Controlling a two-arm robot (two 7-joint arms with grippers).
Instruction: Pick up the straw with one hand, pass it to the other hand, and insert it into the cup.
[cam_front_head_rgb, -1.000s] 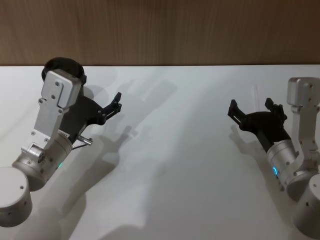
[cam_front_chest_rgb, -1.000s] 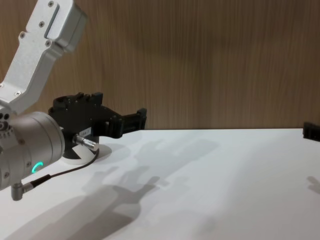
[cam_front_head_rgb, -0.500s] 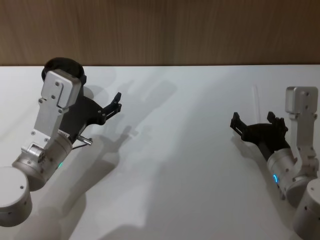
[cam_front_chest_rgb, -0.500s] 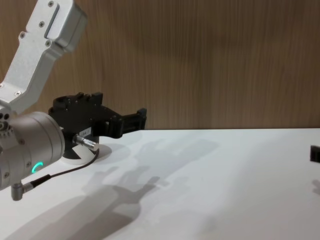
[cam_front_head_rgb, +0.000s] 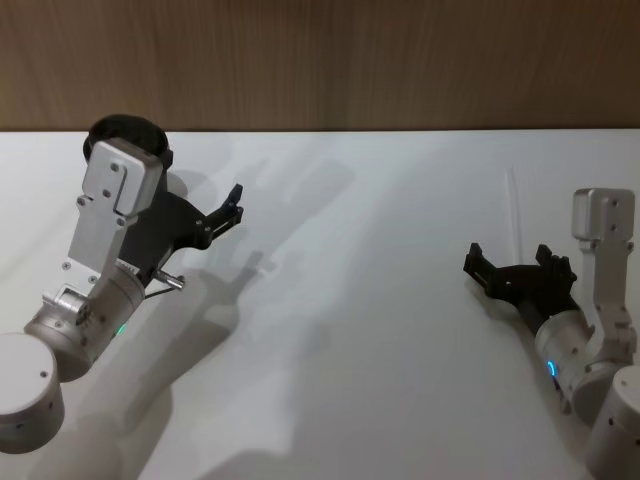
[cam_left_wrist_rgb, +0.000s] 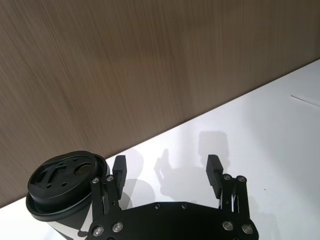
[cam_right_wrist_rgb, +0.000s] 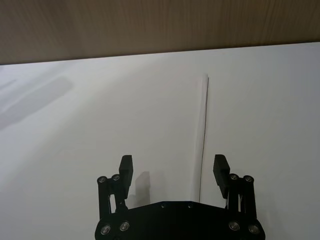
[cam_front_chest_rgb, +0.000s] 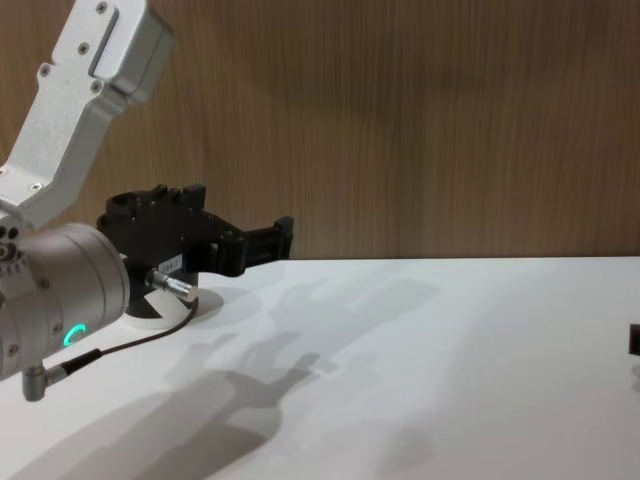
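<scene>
Lying flat, straw (cam_right_wrist_rgb: 204, 135) ahead of right tool (cam_right_wrist_rgb: 173, 163), near end between its wide-open, empty jaws

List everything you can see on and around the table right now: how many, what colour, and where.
straw: one, white, lying flat on the table on the robot's right, pointing toward the wall
cup: one, black and white with a black lid, upright at the far left of the table
table: one, white, spanning the foreground
wall: one, brown wood grain, behind the table
left gripper: one, black, open, just beside the cup
right gripper: one, black, open, with the straw's near end running between its fingers
</scene>
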